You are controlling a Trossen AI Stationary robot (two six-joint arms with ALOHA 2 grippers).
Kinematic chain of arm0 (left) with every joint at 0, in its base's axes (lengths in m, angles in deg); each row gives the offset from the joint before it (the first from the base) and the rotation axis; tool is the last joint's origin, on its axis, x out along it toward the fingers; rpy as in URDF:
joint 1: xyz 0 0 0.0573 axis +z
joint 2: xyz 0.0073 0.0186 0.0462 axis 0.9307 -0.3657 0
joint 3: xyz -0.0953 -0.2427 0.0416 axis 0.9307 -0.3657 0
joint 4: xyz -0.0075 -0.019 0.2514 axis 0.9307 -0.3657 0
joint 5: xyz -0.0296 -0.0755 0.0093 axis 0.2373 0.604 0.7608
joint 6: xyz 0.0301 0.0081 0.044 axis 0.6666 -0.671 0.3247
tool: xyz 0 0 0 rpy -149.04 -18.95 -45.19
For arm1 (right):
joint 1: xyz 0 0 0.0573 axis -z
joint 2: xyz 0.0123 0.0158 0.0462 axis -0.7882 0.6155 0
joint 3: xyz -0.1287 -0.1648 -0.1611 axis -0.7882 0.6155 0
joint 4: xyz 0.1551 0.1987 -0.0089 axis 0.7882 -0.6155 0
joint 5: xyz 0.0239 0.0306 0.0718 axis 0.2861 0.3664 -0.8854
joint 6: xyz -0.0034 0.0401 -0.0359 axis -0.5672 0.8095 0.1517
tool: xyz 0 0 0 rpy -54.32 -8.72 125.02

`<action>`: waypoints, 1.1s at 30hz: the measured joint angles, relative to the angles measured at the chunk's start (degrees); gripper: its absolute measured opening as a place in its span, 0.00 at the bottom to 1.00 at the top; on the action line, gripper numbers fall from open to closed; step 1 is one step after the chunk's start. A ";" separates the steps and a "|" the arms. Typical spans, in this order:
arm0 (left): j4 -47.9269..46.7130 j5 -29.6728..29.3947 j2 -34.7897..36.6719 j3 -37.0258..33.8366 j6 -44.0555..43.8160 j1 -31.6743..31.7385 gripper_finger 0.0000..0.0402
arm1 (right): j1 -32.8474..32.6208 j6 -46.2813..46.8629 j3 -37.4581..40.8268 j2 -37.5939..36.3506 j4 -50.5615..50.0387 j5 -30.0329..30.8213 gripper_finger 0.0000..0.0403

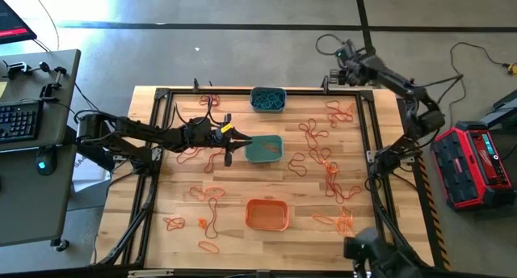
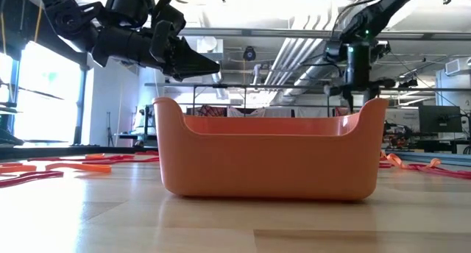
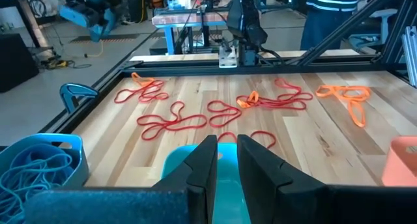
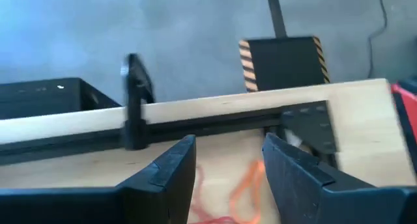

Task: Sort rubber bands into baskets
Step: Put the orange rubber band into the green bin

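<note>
Orange basket (image 2: 268,156), no readable writing

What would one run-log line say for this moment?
left gripper: narrow gap, nothing seen held, at teal-green basket | right gripper: open, moving near far right corner | rubber bands: many loose on table

My left gripper (image 1: 239,141) hangs beside the middle basket (image 1: 264,149); bands (image 1: 327,161) lie scattered on the table (image 1: 242,189).

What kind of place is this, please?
Most likely a robotics lab or workshop. A wooden table in a black metal frame stands on a bare concrete floor, a desk with a keyboard is beside it, and exposed ceiling pipes show behind.
</note>
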 joint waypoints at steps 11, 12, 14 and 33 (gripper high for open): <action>-0.80 -0.02 0.00 0.04 -0.01 -0.11 0.12 | 3.60 -3.09 -17.46 18.44 -20.07 -5.72 0.41; -1.16 -0.02 0.00 0.04 0.02 -0.15 0.12 | 3.91 -3.00 -18.68 19.93 -21.56 -6.63 0.41; -1.66 0.00 0.00 0.04 0.00 -0.15 0.12 | 4.45 -2.72 -20.70 22.79 -24.59 -7.14 0.41; -2.39 -0.02 0.00 0.04 0.07 -0.15 0.12 | 1.76 13.66 -18.75 26.99 -29.68 -3.44 0.41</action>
